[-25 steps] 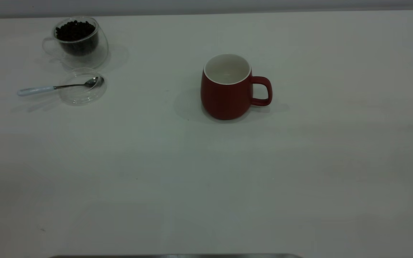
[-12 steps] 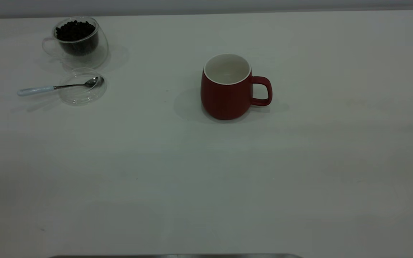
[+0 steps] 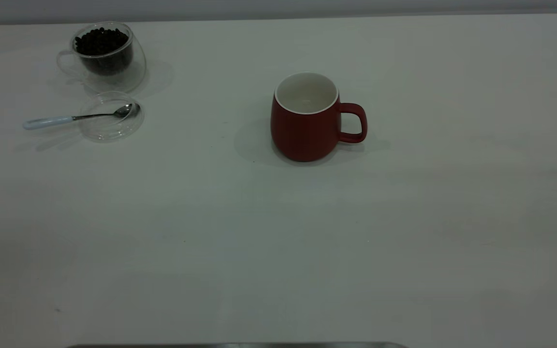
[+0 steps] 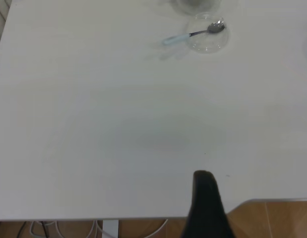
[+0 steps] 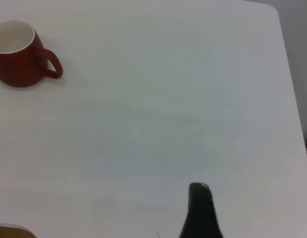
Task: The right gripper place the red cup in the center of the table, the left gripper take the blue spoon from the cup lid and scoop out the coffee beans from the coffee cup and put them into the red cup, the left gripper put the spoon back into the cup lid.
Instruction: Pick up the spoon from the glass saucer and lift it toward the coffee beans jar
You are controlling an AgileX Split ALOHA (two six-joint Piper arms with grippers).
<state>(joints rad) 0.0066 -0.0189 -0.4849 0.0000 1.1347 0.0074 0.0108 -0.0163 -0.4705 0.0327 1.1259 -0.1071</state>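
Note:
The red cup (image 3: pixel 302 135) stands upright and empty near the middle of the table (image 3: pixel 278 241), handle to the right; the right wrist view shows it far off (image 5: pixel 17 67). At the far left the coffee cup (image 3: pixel 107 63) holds the coffee beans (image 3: pixel 100 41). Just in front of it lies the cup lid (image 3: pixel 111 126) with the blue spoon (image 3: pixel 49 121) resting across it, bowl in the lid, handle pointing left. My left gripper (image 4: pixel 204 176) hangs open over the table's near edge, far from the spoon (image 4: pixel 180 37). My right gripper (image 5: pixel 199 187) is open and holds nothing.
Neither arm appears in the exterior view. A dark strip (image 3: pixel 235 345) runs along the table's front edge. Wooden floor (image 4: pixel 272 220) shows beyond the table edge in the left wrist view.

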